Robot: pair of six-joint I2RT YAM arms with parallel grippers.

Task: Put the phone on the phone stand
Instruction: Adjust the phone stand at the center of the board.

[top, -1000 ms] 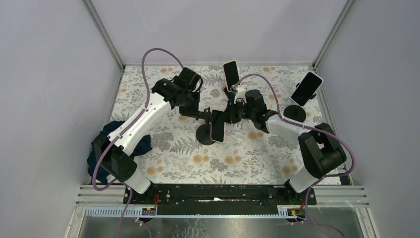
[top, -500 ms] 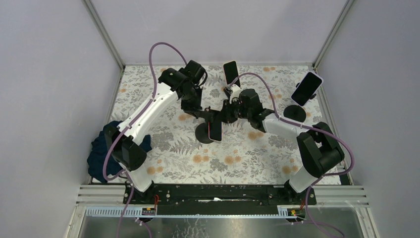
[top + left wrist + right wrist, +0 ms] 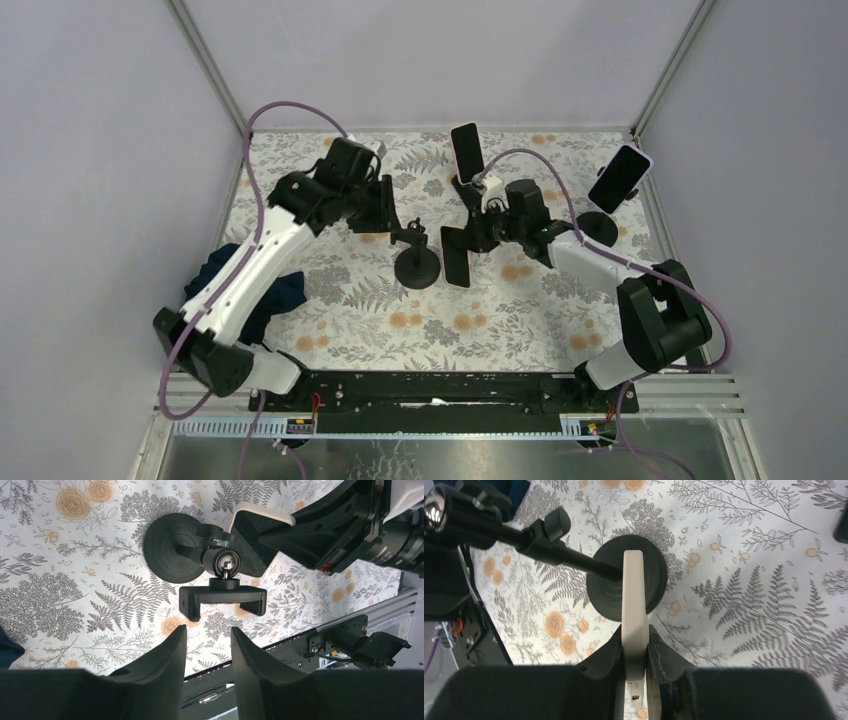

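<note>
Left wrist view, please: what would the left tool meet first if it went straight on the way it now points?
The left tool would most likely meet the phone stand's clamp first, straight ahead; depth is unclear.

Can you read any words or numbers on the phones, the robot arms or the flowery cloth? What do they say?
None: no word, number or brand can be read anywhere.
phone in the right end effector: only its plain pale edge shows.
middle back phone and corner phone: dark blank screens.
red mark on the right arm: too small to read.
tablecloth: only flowers and ferns.
</note>
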